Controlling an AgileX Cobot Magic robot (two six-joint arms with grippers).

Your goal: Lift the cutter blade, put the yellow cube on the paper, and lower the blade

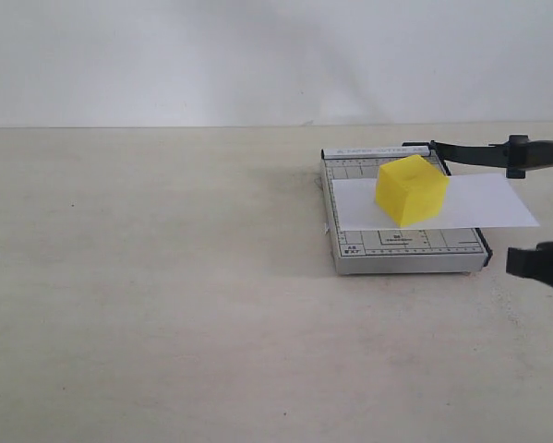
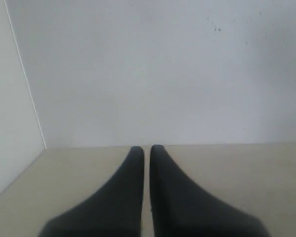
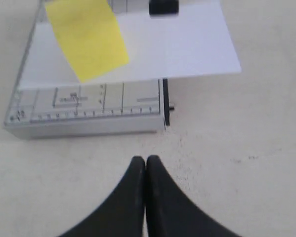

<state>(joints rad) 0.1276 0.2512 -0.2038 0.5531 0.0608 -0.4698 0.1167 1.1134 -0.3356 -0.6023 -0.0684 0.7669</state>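
The yellow cube sits on the white paper, which lies across the grey cutter base and overhangs its right side. The cutter blade is lifted off the base, reaching right from its hinge at the back, with its thick handle near the frame's edge. My right gripper is shut and empty, well above the table near the base's front right corner. In the right wrist view, it points at the base, cube, paper and handle. My left gripper is shut and empty.
The beige table spreads wide to the left of and in front of the cutter. A white wall stands behind it. The left wrist view shows only tabletop and wall.
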